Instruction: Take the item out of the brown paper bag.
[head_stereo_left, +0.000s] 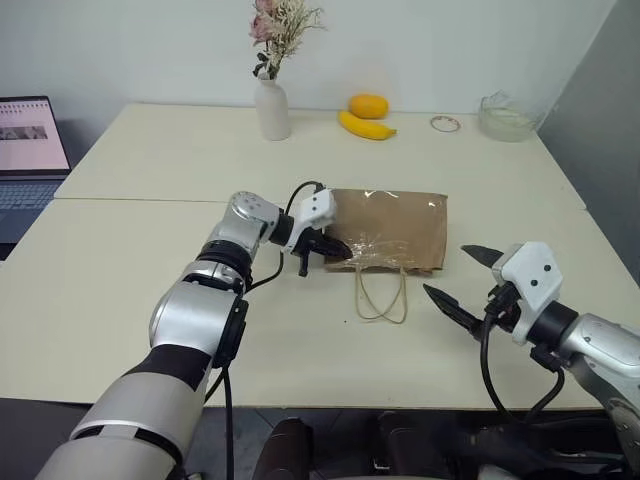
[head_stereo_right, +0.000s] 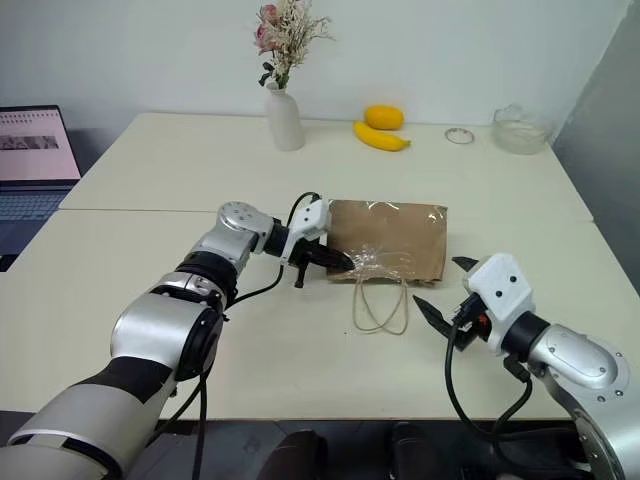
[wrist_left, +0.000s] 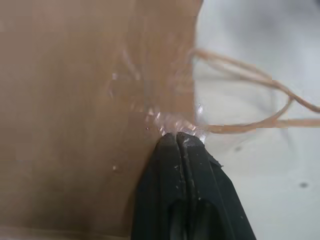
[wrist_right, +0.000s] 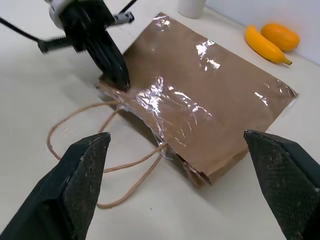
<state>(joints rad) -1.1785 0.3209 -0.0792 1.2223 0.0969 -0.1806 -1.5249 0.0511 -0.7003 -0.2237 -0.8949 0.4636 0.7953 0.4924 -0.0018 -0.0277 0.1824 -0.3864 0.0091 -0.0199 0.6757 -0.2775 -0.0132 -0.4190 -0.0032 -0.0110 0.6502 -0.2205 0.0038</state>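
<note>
left gripper (head_stereo_left: 338, 251): clamped on near-left mouth corner of flat crumpled brown paper bag (head_stereo_left: 400, 225) at table centre | right gripper (head_stereo_left: 465, 276): spread wide, held near-right | no writing readable

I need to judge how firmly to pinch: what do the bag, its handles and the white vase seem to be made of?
The brown paper bag looks like matte kraft paper; shiny crinkled patches near its mouth suggest a clear film or tape, though I can't be sure. Its handles look like thin pale twisted cord, lying limp in loops. The white vase seems ceramic, smooth and opaque. The left pincer is shut at the bag's mouth edge.
</note>
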